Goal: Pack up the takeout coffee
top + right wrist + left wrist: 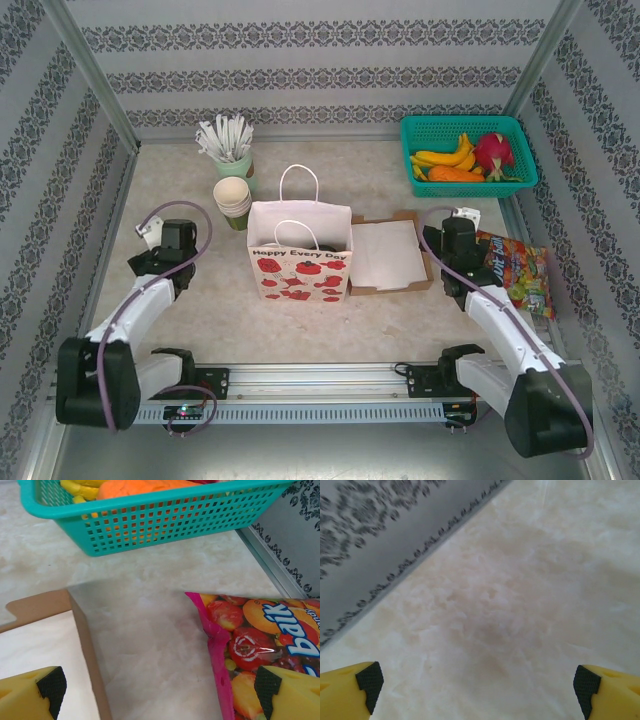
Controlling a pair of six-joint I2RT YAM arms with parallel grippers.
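The takeout coffee is hidden. A white paper bag (299, 262) with red print stands open at the table's middle, and I cannot tell what the dark patch inside its mouth is. My left gripper (152, 230) is left of the bag, open over bare marble (490, 605), with nothing between its yellow fingers (350, 692). My right gripper (464, 214) is open too. It hangs over the gap between the flat cardboard tray (85, 640) and the candy bag (260, 635).
A stack of cream cups (233, 197) and a mint cup of white sticks (232, 152) stand behind the bag's left side. A teal basket (505, 130) of fruit sits at the back right. Patterned walls close in on both sides.
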